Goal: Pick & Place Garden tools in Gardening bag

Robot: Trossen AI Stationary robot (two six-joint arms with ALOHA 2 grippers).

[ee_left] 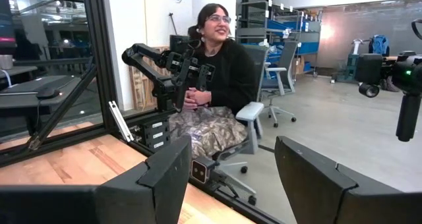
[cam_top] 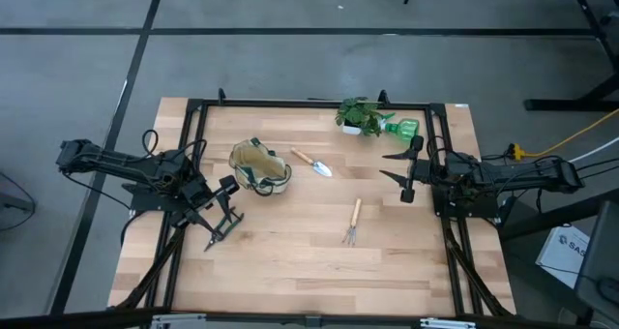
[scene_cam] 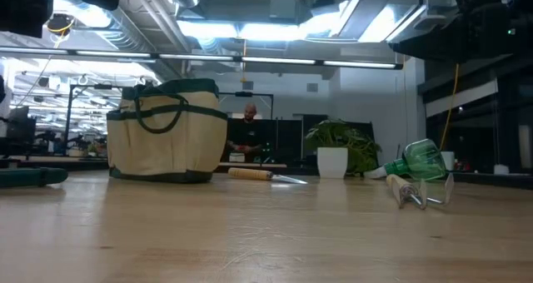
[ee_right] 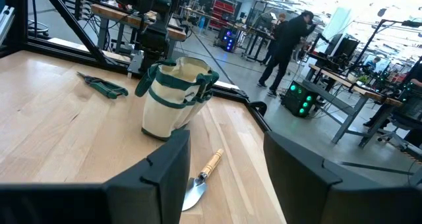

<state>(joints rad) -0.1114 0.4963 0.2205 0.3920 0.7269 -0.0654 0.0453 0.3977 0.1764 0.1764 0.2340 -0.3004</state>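
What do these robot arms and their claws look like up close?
Both arms are dark, jointed and thin, with black cables running along them. The left gripper and right gripper each end in two flat, angular black fingers without visible markings.

Tan bag (cam_top: 261, 164) with dark green trim; bright green plastic tool (cam_top: 402, 128).

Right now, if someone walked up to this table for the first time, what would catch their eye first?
Probably the tan gardening bag standing upright left of the table's centre, with the trowel lying just to its right. Next, the leafy plant at the far edge beside a bright green plastic tool, and the hand fork lying alone mid-table.
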